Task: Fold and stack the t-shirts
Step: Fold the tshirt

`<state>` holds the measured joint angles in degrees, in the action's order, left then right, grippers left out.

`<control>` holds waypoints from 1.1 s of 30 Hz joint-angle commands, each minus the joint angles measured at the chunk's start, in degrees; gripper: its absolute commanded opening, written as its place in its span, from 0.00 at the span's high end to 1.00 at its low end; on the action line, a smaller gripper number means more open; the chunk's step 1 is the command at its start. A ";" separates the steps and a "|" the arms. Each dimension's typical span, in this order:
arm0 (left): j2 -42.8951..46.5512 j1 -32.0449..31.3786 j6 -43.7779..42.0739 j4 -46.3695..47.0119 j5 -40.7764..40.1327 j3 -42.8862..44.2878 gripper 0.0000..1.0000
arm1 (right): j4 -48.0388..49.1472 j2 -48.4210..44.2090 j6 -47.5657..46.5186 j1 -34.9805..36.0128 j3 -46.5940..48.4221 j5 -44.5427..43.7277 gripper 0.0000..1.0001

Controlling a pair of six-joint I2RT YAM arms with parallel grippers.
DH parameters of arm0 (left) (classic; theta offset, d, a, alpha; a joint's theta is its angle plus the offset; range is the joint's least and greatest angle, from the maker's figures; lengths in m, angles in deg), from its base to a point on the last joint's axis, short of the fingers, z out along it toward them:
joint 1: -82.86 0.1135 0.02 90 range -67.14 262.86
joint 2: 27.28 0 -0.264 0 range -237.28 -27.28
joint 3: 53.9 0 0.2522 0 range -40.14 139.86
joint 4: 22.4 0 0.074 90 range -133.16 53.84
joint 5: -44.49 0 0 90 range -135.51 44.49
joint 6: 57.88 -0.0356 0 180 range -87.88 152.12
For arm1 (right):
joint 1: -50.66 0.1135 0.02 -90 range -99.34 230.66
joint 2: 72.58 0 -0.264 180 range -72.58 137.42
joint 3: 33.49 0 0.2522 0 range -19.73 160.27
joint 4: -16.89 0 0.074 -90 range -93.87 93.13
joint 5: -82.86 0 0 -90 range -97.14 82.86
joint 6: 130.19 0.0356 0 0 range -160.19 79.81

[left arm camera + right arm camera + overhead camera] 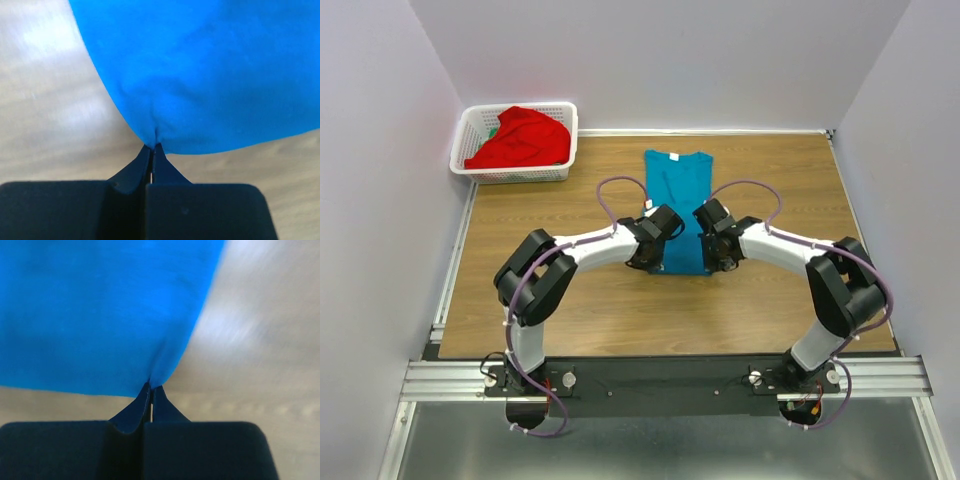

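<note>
Both jaws: pinched together.
Left gripper (152, 149): clamped on blue shirt's (678, 190) near left corner.
Right gripper (151, 389): clamped on near right corner.
Blue shirt: folded narrow, mid table (540, 210), collar far.
Red shirt (520, 138): crumpled in basket (468, 128), far left.

teal-blue t-shirt (678, 205) | bright red t-shirt (520, 138) | white basket (560, 170) | wood-grain brown table (620, 310)
</note>
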<state>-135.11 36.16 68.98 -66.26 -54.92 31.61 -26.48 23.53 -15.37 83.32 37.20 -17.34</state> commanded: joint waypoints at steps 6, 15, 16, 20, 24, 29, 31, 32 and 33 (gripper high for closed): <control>15.79 -13.49 2.77 -5.75 6.42 -14.76 1.00 | -20.30 -14.63 9.45 13.71 -7.61 9.30 0.99; 32.33 -35.29 20.17 -13.14 12.30 -20.15 1.00 | -34.89 -30.18 25.00 32.52 -8.24 18.27 0.99; 33.29 -36.52 21.31 -13.57 12.92 -20.07 1.00 | -35.69 -30.72 26.15 33.33 -7.71 18.89 0.99; 35.48 -37.68 21.32 -15.94 12.32 -17.00 1.00 | -41.22 -30.64 25.28 33.78 0.53 13.91 0.99; 38.66 -29.36 16.59 -14.63 12.75 -15.76 1.00 | -46.06 -25.73 20.63 31.69 10.91 2.75 0.99; 39.80 -19.15 9.64 -13.14 13.72 -13.39 1.00 | -45.89 -17.56 12.20 26.06 19.17 0.44 0.99; 39.28 -15.03 7.36 -12.44 14.41 -12.25 1.00 | -45.72 -15.53 8.43 23.08 23.39 0.44 0.99; 39.10 -13.70 5.61 -12.08 14.59 -11.90 1.00 | -45.54 -14.74 7.10 21.84 24.97 0.61 0.99; 38.67 -12.64 4.98 -11.04 14.86 -11.02 1.00 | -45.11 -12.90 5.95 19.39 27.34 1.49 0.99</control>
<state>-96.20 20.29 79.80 -79.29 -41.78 18.01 -70.02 7.32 -2.24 107.74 58.40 -13.12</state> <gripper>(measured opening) 0.010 0.012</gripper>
